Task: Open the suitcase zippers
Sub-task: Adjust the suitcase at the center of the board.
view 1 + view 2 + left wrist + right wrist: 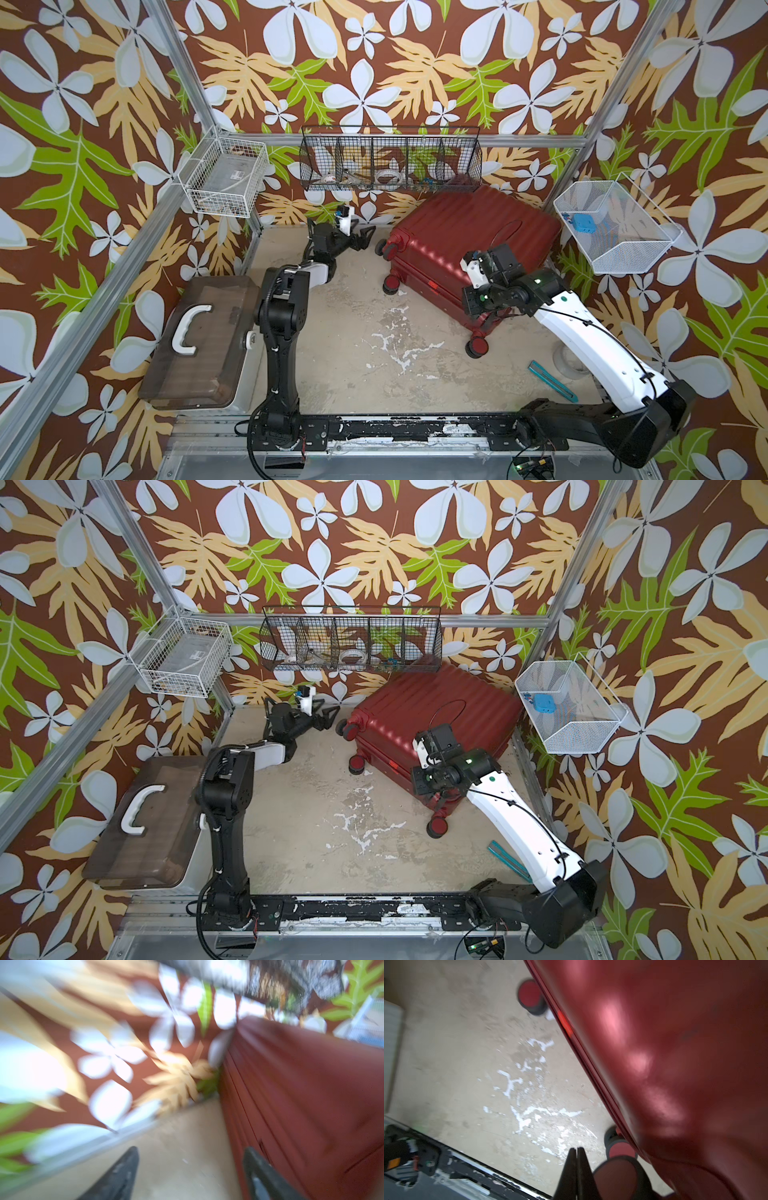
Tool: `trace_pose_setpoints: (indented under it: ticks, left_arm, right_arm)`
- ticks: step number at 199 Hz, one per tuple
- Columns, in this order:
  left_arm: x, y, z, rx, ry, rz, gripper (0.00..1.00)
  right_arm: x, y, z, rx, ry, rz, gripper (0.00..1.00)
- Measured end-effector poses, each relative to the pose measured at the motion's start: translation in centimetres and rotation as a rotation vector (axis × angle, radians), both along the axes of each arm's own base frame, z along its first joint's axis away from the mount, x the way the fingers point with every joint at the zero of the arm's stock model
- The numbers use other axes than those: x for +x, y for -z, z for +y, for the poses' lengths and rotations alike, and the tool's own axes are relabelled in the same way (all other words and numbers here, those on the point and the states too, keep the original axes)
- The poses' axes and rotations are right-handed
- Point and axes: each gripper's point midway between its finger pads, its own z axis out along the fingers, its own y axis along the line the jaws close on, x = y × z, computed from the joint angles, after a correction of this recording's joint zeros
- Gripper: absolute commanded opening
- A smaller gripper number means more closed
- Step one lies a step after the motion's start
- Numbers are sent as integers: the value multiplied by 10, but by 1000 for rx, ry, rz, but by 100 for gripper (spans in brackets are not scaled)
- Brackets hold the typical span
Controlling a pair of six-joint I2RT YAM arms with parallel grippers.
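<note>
No legible text anywhere; label point(237, 173) on clear box point(220, 179) in white wire basket point(216, 208) too small.

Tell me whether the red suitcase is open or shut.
Shut. The suitcase has its two shells pressed together along the seam, with no lining showing. Zipper pulls cannot be made out.

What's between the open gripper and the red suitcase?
Nothing, just a strip of bare tabletop between the left gripper and the suitcase, in both top views.
</note>
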Motion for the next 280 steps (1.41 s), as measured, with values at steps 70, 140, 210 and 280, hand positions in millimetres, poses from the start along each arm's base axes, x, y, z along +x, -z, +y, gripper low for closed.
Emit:
trace_pose_setpoints:
  ticks: [70,140,210,280]
  left_arm:
    - [-131,-95,44,123,-139,-27,100]
    - [-272,-69,-82,286,324,70,100]
    - [-314,-32,-138,385,577,129,100]
    - [-321,-18,-180,432,682,93,100]
  right_arm:
    - [-23,-56,-32,80,132,-176,79]
    - [-69,-21,-70,155,320,-142,95]
    - [-55,28,-12,425,279,40,67]
    - [-16,-28,44,548,125,-4,74]
